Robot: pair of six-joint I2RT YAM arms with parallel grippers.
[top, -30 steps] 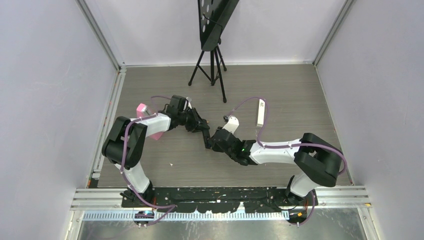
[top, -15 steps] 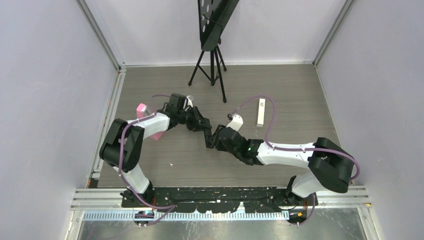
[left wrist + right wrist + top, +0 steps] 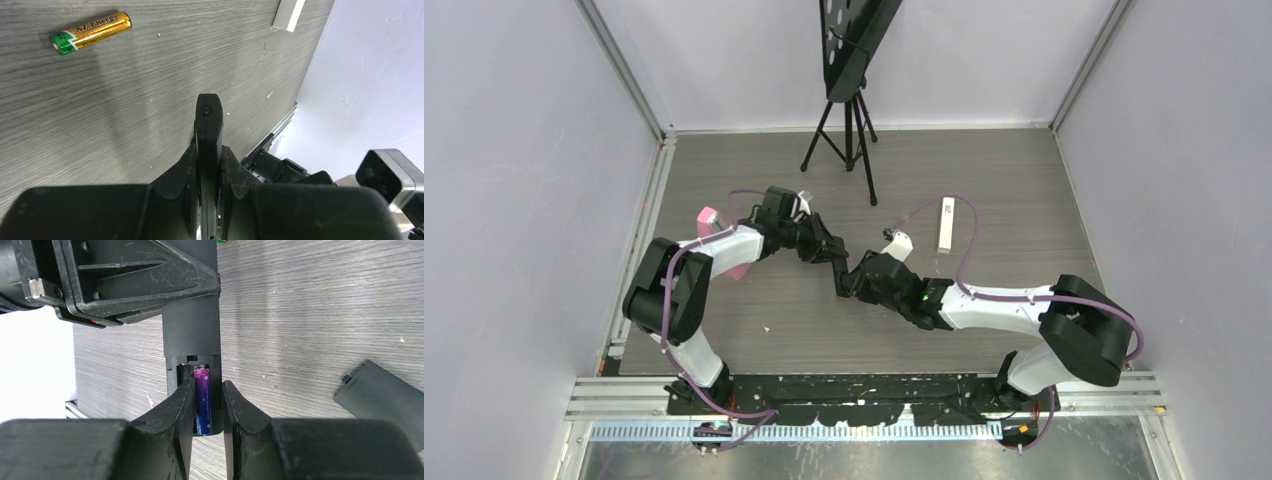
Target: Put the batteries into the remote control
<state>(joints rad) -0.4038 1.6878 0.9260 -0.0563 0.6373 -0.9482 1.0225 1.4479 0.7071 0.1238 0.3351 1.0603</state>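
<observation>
Left fingers (image 3: 182, 170) are pressed tight on the black remote (image 3: 208, 125), held edge-on, its tip poking out past the fingertips. The left gripper (image 3: 829, 250) has barely shifted over the last second: same clamp, nearly the same spot. A gold battery (image 3: 90, 33) lies on the table (image 3: 125, 100) up and left of those fingers, well apart and untouched. The corner of a white bar (image 3: 289, 12) is up and right of them, also well apart.

Right fingers (image 3: 175, 412) are slightly apart, straddling the open battery bay at the remote's free end. The purple battery (image 3: 202, 400) lies between them, lengthwise in the bay, and looks seated or nearly so. The left-hand finger in the wrist view touches its side. The other finger sits just outside the bay wall. Can't tell if they pinch it or only flank it. The slot beside the purple one is dark, so can't tell if it is filled.

Change: a second ago the right arm was folded in closer. Now its elbow has swung out to the right and the forearm is stretched, while the right gripper (image 3: 861, 277) has stayed at the remote's end. Judgement: the purple cell has just gone in and is being pushed home or let go.

The battery cover (image 3: 380, 397) lies flat to the right of the right fingers, apart and off the remote. Gold cell still to fetch, cover not yet on.
</observation>
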